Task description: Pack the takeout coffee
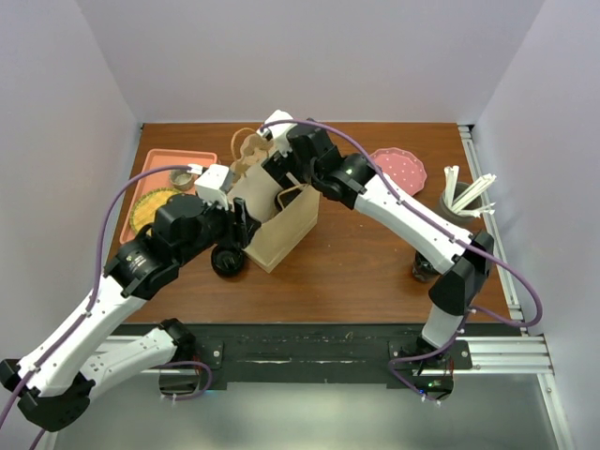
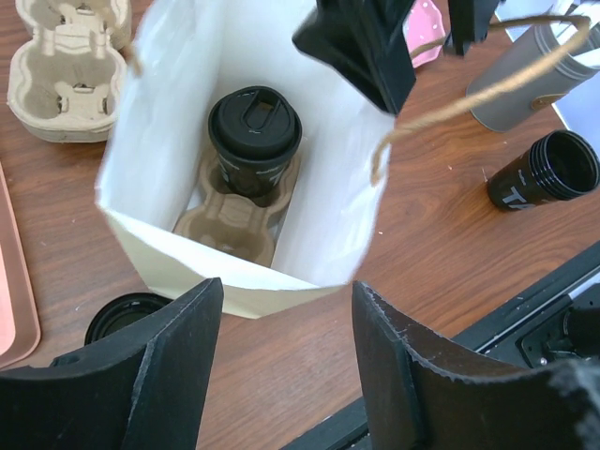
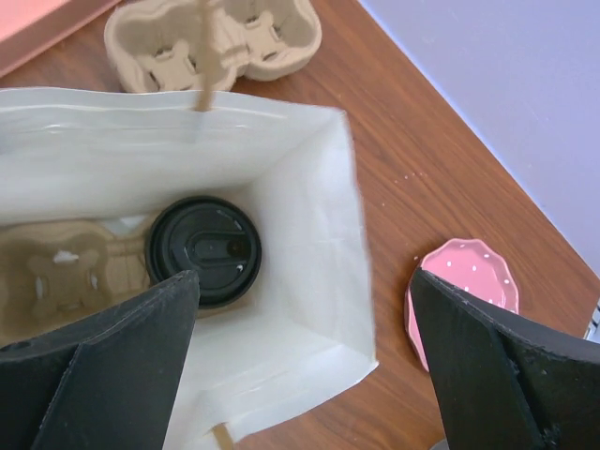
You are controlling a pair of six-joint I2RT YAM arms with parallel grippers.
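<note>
The bag [image 1: 286, 230] stands upright in the middle of the table with its mouth open upward. I think this is why both my claws hang over it: the mouth must be wide so a cup can go straight down. On the bottom inside lies a carrier [image 2: 230, 225], and one cup [image 2: 255, 127] with its lid on sits upright in the pocket farther from my left claw [image 2: 286, 300]. The nearer pocket is empty, so I judge the packing only partly done. The carrier is there, I believe, so that cups do not tip inside the bag. A loose lid lies on the table just beside the bag on my left. A second cup [image 2: 551, 171], without a lid, is on the table at my right, well apart from the bag. My left claw is above the near edge of the bag, jaws moderately apart, and it holds nothing and touches nothing that I can see. My right claw [image 3: 305, 281] is above the bag from the other side, jaws very wide and empty; whether a finger touches the paper or a handle, I cannot tell
</note>
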